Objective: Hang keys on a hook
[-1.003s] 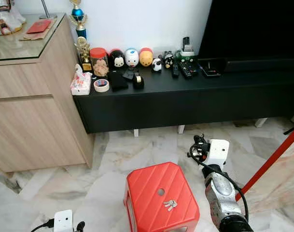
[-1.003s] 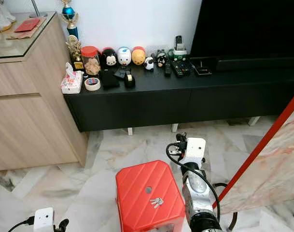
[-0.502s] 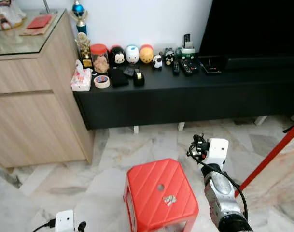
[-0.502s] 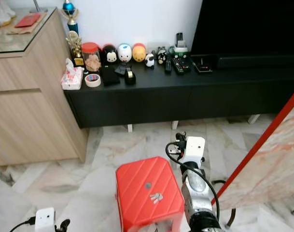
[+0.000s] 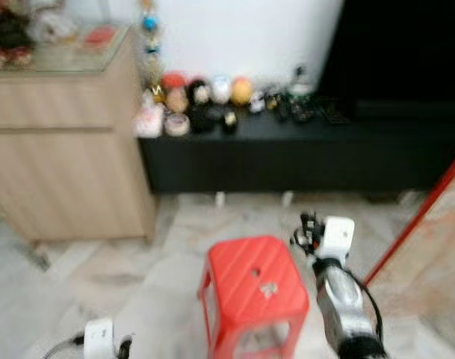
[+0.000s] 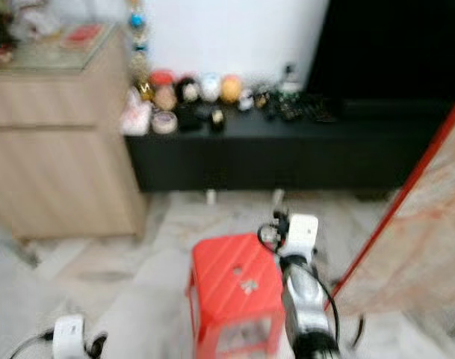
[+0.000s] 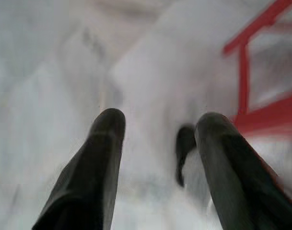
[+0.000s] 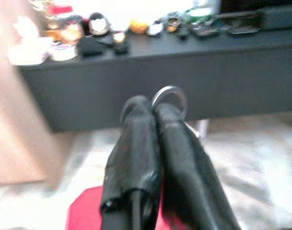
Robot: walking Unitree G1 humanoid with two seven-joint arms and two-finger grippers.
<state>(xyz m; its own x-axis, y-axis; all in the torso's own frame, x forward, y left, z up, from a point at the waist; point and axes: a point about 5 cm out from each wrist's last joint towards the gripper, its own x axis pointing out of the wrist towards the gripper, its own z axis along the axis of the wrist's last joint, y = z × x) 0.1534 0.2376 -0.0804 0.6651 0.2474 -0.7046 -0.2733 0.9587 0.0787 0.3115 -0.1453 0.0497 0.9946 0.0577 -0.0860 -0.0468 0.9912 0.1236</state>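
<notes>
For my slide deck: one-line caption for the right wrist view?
Right tool shut on a key ring, facing a black cabinet lined with trinkets.

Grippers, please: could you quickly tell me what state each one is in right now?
Left gripper: open, empty, hanging above the floor.
Right gripper: shut on the key ring.

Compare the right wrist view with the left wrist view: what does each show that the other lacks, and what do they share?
Right wrist view alone: the right claw pressed shut on a silver key ring, pointing toward the black TV console with its blurred row of small ornaments, beside the wooden cabinet.

Left wrist view alone: the left claw open, nothing between its fingers, hanging over the pale marble floor.

Shared: both are motion-blurred, both look along two black fingers, and both catch part of the red plastic stool.
</notes>
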